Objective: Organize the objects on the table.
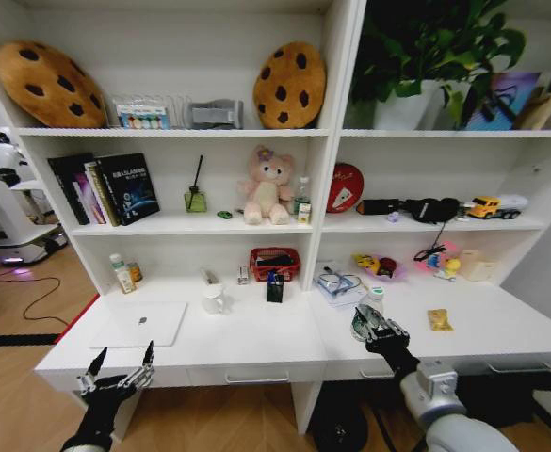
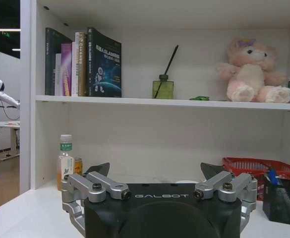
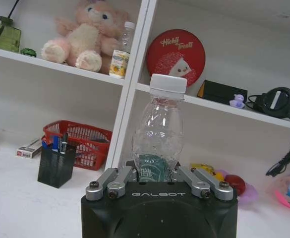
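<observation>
Head view runs from the left gripper (image 1: 121, 363), which hangs off the front edge of the desk (image 1: 256, 339) at its left end with the jaws spread wide and nothing between them. Just past it on the desk lies the slim silver laptop (image 1: 143, 323), lid shut. Behind the laptop, near the shelf wall, stand a white-capped drink bottle (image 1: 120, 273) and a small can (image 1: 136, 272) beside it. Toward the middle of the desk sit a white mug (image 1: 215, 299), a red basket (image 1: 274, 263) and a black mesh pen holder (image 1: 275, 286) in front of the basket. On the shelf above, a tiny green toy car (image 1: 223, 215) rests left of the pink plush bear (image 1: 267, 186). Farther right, on the other side of the upright, the right gripper (image 1: 374, 327) reaches over the front part of the desk. In the right wrist view its jaws are closed around the lower part of a clear plastic bottle (image 3: 159, 129) with a white cap, which stands upright between them. Right of that gripper a small yellow packet (image 1: 439, 320) lies flat on the desk, well apart from the bottle.
</observation>
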Available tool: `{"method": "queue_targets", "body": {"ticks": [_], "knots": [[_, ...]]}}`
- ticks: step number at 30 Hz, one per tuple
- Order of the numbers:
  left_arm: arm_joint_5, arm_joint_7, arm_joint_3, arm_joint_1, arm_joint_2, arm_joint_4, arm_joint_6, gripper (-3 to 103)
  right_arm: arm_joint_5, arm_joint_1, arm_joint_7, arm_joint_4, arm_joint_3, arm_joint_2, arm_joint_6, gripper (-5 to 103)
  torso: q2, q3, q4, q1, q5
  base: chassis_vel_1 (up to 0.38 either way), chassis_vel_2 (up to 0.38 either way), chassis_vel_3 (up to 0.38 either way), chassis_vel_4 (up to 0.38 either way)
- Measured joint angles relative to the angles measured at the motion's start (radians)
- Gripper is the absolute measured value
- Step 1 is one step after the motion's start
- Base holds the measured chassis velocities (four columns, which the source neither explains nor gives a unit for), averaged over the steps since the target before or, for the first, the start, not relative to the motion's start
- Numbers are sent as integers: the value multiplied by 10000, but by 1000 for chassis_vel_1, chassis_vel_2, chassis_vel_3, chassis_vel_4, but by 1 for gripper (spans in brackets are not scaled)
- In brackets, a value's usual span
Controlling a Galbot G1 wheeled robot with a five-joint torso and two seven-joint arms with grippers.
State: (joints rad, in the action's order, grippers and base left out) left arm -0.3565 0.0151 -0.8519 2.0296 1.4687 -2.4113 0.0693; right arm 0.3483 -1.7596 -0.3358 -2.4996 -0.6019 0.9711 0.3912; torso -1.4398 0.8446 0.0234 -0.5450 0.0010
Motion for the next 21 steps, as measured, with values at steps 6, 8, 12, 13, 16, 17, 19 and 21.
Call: {"method": "queue_targets", "body": {"ticks": [6, 8, 12, 13, 16, 17, 19, 21], "knots": [[-1, 0, 1, 0, 1, 0, -1, 100, 507, -667, -1019, 1, 468, 121, 376, 26, -1, -2, -3, 3, 0, -130, -279, 144, 254], [0, 2, 1, 1, 1, 0, -1, 100, 1025, -916, -1673, 1, 593, 128, 730, 26, -2, -2, -1, 4, -6, 13, -147, 55, 78], [0, 5, 0, 0, -1, 0, -1, 100, 3247, -1606, -3365, 1, 752, -30, 1476, 26, 1, 0, 1, -1, -12, 1, -44, -4, -47], [0, 2, -2, 0, -2, 0, -1, 100, 4601, -1773, -3769, 0, 670, -92, 1937, 26, 0, -1, 2, -1, -16, 30, 105, -19, -69], [0, -3, -4, 0, -3, 1, -1, 100, 6028, -1705, -4231, 0, 659, -121, 2502, 26, 1, -1, 1, -2, -17, 32, 104, -17, -63], [0, -3, -4, 0, -3, 1, -1, 100, 6028, -1705, -4231, 0, 659, -121, 2502, 26, 1, -1, 1, -2, -17, 34, 104, -16, -60], [0, -3, -4, 0, -2, 0, -1, 100, 6158, -1204, -3124, 964, 938, 5, 2881, 25, 0, -2, -4, -1, -17, 19, 52, -8, -10], [0, 4, -1, 0, -2, 0, -1, 100, 5460, -982, -2103, 1918, 1113, 43, 2731, 25, 0, -2, 0, -1, -11, 0, 0, 0, 0]]}}
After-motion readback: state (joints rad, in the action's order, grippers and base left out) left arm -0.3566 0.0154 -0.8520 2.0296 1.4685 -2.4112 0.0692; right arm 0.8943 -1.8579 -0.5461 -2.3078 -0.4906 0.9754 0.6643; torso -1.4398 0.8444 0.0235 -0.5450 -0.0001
